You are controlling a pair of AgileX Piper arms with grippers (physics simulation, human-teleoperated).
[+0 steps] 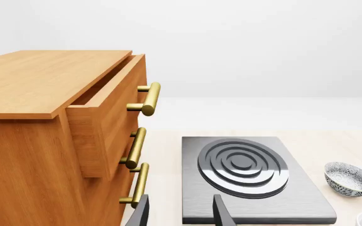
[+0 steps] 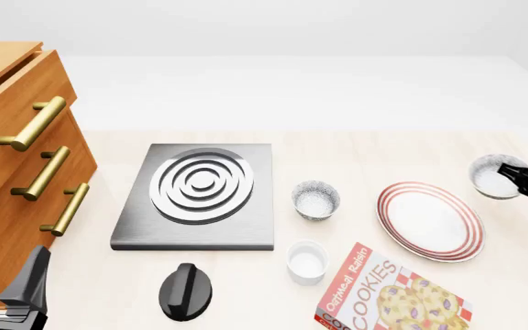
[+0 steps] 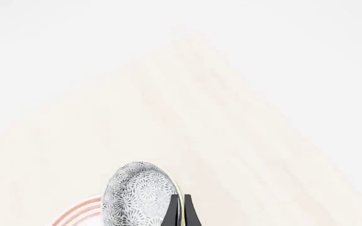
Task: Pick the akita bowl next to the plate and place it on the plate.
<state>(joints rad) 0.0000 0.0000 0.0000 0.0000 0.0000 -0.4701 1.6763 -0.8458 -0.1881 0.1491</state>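
The right gripper (image 3: 179, 210) has its two dark fingers pinched nearly together on the rim of the akita bowl (image 3: 138, 197), one finger inside the wall and one outside as far as the right wrist view shows. In the front view the same gripper (image 2: 517, 180) sits at the far right edge of the table (image 2: 356, 148) with the bowl hanging off its fingertips toward the table's middle, tipped so its white inside shows.

Just beyond the bowl from the claw, a little nearer the camera, lies the plate (image 2: 430, 220); its red rings peek out under the bowl in the wrist view. The bowl looks to be apart from the plate, beside or just over its far-right rim.

Judging by its look, the bowl is stiff glazed ceramic: light, smooth and fragile. A rim pinch leaves it free to swing or slide, so lowering gently suits it.

Farther out is the look-alike second bowl (image 2: 315, 199), then the stove slab (image 2: 197, 196). The left gripper (image 1: 179, 212) hovers with its fingers spread, holding nothing, near the drawer cabinet (image 1: 36, 141).
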